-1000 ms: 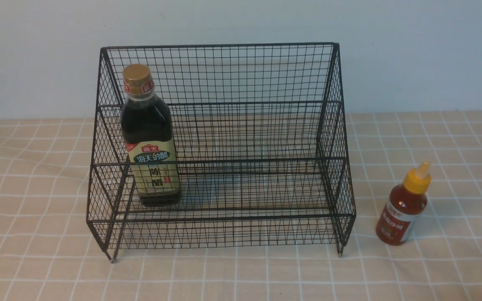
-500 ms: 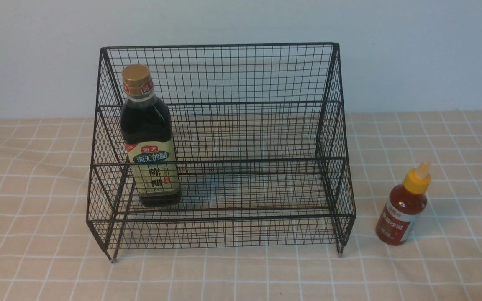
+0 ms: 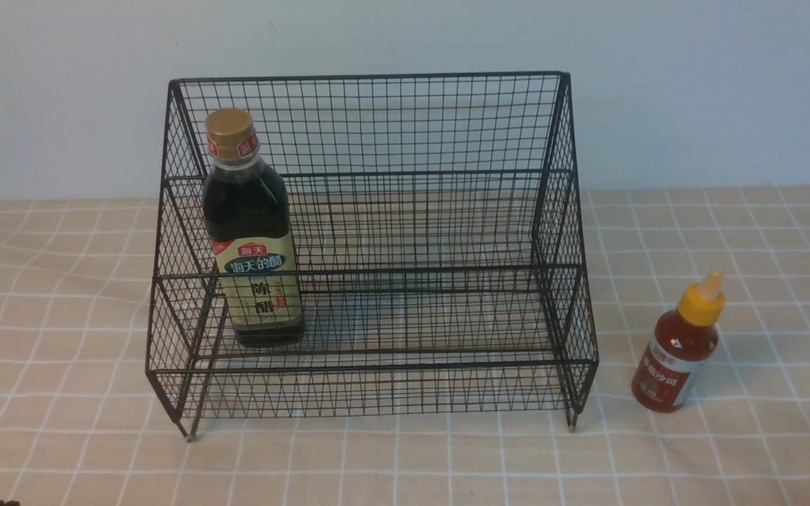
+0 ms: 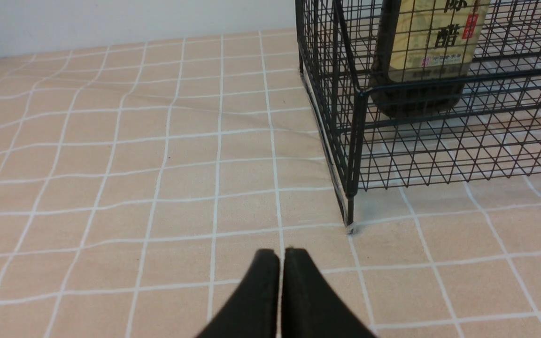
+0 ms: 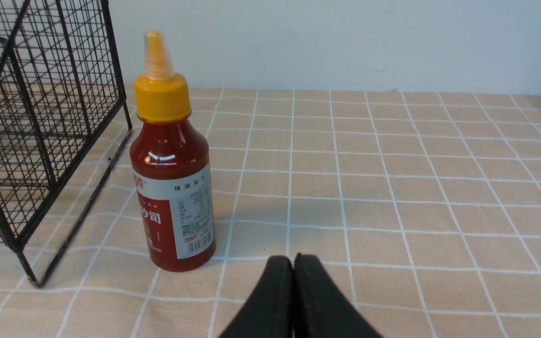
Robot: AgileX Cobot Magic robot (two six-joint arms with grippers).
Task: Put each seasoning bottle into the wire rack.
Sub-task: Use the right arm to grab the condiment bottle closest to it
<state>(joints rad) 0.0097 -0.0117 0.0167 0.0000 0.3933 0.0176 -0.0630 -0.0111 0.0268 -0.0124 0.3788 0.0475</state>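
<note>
We had the rack (image 3: 377,365), a black wire one with stepped tiers, in the middle of the table (image 3: 391,467), standing on the pale checked cloth in front of the plain wall (image 3: 693,91)

We saw the tall dark vinegar bottle (image 3: 254,225) inside the rack, near its left side, upright with a slight lean, its gold cap (image 3: 229,122) up and its label facing us; the front wires crossed over the lower part of that label

We found the small red sauce bottle (image 3: 669,362) outside the rack, standing on the cloth just beside the rack's right side, apart from it, with its yellow cap (image 3: 701,303) and pointed nozzle upward

We had the fingers of our left gripper (image 4: 282,256) pressed together with nothing between them, above the cloth near the rack's front left foot, touching neither the rack nor the vinegar bottle

We had our right gripper (image 5: 292,260) pressed together too, its fingers bare, above the cloth and near the sauce bottle but apart from it
</note>
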